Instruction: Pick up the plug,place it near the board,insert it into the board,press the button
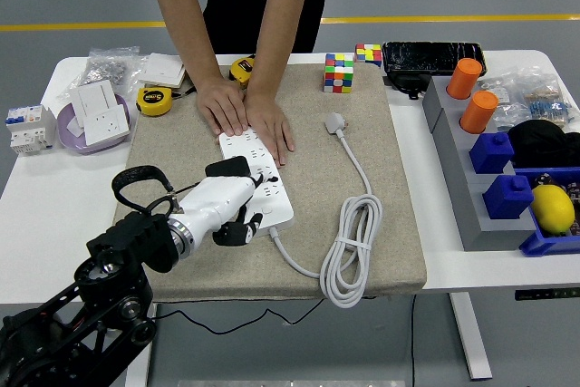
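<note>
While the left hand (231,210) is hovering with curled fingers over the power strip (258,178), the black plug (228,168) is sitting in its sockets and a person's hands (245,115) are pinning the far end; pressing the button looks next, needing one fingertip aimed down.

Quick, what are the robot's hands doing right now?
Left hand: over the near end of the power strip beside the black plug; cannot tell if its fingers grip anything.
Right hand: not in view.
</note>
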You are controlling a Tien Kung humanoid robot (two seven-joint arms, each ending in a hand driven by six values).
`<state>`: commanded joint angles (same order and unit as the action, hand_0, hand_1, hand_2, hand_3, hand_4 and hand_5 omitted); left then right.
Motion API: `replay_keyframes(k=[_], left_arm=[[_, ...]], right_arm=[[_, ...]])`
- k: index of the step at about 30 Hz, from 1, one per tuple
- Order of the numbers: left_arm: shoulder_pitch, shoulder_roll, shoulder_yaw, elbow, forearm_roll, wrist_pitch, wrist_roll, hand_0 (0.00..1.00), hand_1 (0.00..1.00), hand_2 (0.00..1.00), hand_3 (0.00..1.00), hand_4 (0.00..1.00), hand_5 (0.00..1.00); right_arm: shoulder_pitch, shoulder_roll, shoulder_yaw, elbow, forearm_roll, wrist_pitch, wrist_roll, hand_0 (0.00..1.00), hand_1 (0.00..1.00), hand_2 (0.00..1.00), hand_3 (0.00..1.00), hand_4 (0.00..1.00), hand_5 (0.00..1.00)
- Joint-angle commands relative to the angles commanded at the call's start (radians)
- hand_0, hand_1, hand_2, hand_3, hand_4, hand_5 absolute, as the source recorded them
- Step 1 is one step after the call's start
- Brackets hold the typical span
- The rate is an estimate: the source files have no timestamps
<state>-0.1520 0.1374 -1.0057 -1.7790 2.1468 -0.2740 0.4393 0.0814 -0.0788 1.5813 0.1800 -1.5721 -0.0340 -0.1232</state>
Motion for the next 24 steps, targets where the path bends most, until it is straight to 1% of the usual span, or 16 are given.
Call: replay_keyframes(k=[1,3,5,6,7,10,12,13,16,18,19,20,21,23,24], left_arm=[[0.008,-0.004,-0.014,0.000,-0.020,0.030,-0.023,0.225,0.170,0.250,0.610,0.472,0.089],[0.023,-0.012,-0.045,0.000,-0.067,0.087,-0.071,0.225,0.170,0.250,0.610,0.472,0.089],[0.041,-0.021,-0.081,0.001,-0.142,0.153,-0.140,0.225,0.170,0.250,0.610,0.472,0.089],[0.049,-0.023,-0.095,0.011,-0.181,0.173,-0.171,0.225,0.170,0.250,0.610,0.472,0.089],[0.056,-0.024,-0.104,0.019,-0.218,0.182,-0.194,0.690,0.701,0.667,0.782,0.865,0.352],[0.074,-0.024,-0.122,0.036,-0.326,0.184,-0.227,0.690,0.701,0.667,0.782,0.865,0.352],[0.084,-0.023,-0.132,0.039,-0.354,0.185,-0.240,0.690,0.701,0.667,0.782,0.865,0.352],[0.087,-0.023,-0.135,0.038,-0.357,0.187,-0.243,0.998,0.998,0.998,0.967,0.991,0.518],[0.085,-0.021,-0.137,0.037,-0.338,0.192,-0.246,0.998,0.998,0.998,0.967,0.991,0.518],[0.080,-0.018,-0.133,0.040,-0.323,0.182,-0.239,0.998,0.998,0.998,0.967,0.991,0.518],[0.078,-0.016,-0.130,0.042,-0.312,0.174,-0.233,0.901,0.913,0.831,0.969,0.994,0.496],[0.076,-0.013,-0.126,0.044,-0.294,0.163,-0.226,0.901,0.913,0.831,0.969,0.994,0.496],[0.071,-0.007,-0.112,0.052,-0.275,0.140,-0.210,0.901,0.913,0.831,0.969,0.994,0.496],[0.066,0.000,-0.096,0.060,-0.248,0.122,-0.196,0.901,0.913,0.831,0.969,0.994,0.496],[0.062,0.006,-0.081,0.067,-0.216,0.106,-0.180,0.901,0.913,0.831,0.969,0.994,0.496]], right_arm=[[0.000,0.000,-0.001,0.000,0.001,0.000,0.000,0.836,0.727,0.723,0.765,0.998,0.981],[-0.001,0.001,-0.001,0.000,0.000,0.000,0.000,0.836,0.727,0.723,0.765,0.998,0.981],[-0.001,0.001,-0.001,0.000,0.001,0.000,0.000,0.836,0.727,0.723,0.765,0.998,0.981],[-0.002,0.002,-0.001,0.000,0.000,0.000,0.000,0.836,0.727,0.723,0.765,0.998,0.981],[-0.002,0.002,-0.001,0.000,0.000,0.000,0.000,0.835,0.727,0.723,0.765,0.998,0.980],[-0.004,0.002,0.001,0.000,-0.001,0.000,-0.001,0.835,0.727,0.723,0.765,0.998,0.980],[-0.003,0.002,0.002,0.000,-0.002,0.000,-0.001,0.835,0.727,0.723,0.765,0.998,0.980],[-0.003,0.001,0.001,0.000,0.000,0.000,-0.001,0.836,0.727,0.723,0.764,0.998,0.980],[0.000,0.000,0.001,0.000,0.002,-0.001,0.000,0.836,0.727,0.723,0.764,0.998,0.980],[0.002,0.000,-0.002,0.000,0.007,-0.001,0.000,0.836,0.727,0.723,0.764,0.998,0.980],[0.003,-0.001,-0.002,0.000,0.007,-0.001,0.000,0.836,0.727,0.723,0.764,0.998,0.981],[0.003,0.000,-0.002,0.000,0.007,-0.001,0.000,0.836,0.727,0.723,0.764,0.998,0.981],[0.002,0.000,0.001,0.000,0.006,-0.001,0.000,0.836,0.727,0.723,0.764,0.998,0.981],[0.002,0.001,0.003,0.000,0.004,-0.001,-0.001,0.836,0.727,0.723,0.764,0.998,0.981],[0.001,0.001,0.004,0.000,0.003,-0.001,-0.001,0.836,0.727,0.723,0.764,0.998,0.981]])
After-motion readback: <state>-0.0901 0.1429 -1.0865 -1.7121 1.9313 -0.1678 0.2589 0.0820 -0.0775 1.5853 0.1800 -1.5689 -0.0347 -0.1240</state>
